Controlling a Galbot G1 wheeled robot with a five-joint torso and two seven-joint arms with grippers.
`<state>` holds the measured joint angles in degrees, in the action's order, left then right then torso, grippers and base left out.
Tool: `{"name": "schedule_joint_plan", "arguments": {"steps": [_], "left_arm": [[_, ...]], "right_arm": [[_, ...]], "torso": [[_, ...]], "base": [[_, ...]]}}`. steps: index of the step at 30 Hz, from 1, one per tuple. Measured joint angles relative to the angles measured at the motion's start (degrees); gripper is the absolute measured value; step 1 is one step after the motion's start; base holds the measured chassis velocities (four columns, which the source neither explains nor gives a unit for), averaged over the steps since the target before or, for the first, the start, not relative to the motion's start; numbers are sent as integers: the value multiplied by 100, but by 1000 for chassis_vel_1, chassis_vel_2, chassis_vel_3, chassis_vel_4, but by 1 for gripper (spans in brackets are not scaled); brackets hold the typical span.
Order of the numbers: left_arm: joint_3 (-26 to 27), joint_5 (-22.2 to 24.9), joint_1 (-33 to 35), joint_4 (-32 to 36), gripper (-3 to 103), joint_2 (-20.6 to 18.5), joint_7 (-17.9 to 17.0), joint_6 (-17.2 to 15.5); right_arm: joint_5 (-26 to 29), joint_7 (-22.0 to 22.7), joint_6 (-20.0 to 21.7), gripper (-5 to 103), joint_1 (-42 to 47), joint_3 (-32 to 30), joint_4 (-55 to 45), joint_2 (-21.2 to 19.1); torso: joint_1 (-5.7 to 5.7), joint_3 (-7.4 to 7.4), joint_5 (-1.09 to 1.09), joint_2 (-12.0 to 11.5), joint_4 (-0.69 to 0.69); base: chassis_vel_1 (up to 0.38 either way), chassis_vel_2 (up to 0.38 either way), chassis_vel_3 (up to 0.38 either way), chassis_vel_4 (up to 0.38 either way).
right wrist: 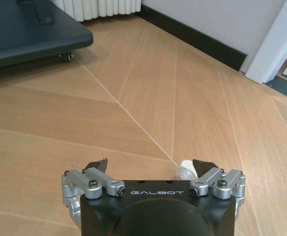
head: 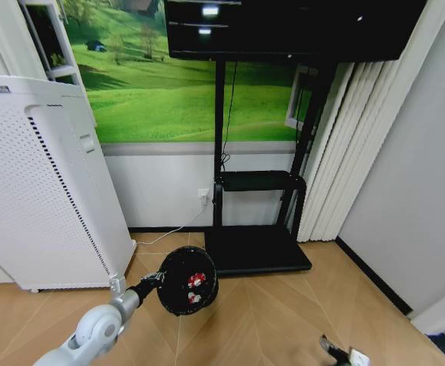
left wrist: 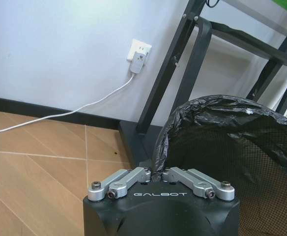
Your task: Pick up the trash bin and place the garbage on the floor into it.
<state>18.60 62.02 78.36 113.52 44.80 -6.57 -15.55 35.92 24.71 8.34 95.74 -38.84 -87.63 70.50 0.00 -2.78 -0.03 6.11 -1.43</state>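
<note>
The floor (head: 283, 313) is tan wood, by a white wall and a black stand (head: 257, 252). The left gripper (left wrist: 159, 174) pinches the trash bin (head: 187, 280) rim, holding it up with red garbage (head: 195, 287) inside. The right gripper (right wrist: 151, 167) is spread wide low over the floor, with a small clear bottle (right wrist: 185, 170) between its fingers.

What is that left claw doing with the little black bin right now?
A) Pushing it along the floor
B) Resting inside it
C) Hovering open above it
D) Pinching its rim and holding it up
D: the left gripper is clamped on the bag-lined rim of the trash bin, which hangs off the floor with red litter inside.
</note>
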Motion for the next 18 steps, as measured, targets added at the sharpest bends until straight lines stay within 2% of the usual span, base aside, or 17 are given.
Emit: {"name": "schedule_joint_plan", "arguments": {"steps": [3, 18], "left_arm": [[30, 0, 1, -21, 3, -2, 5, 16], [-75, -36, -101, -172, 3, 46, -15, 51]], "right_arm": [[-25, 36, -38, 95, -146, 34, 367, 88], [268, 164, 41, 99, -551, 349, 1023, 198]], "torso": [[0, 0, 5, 0, 1], [0, 0, 3, 0, 0]], "base": [[0, 0, 0, 0], [0, 0, 0, 0]]}}
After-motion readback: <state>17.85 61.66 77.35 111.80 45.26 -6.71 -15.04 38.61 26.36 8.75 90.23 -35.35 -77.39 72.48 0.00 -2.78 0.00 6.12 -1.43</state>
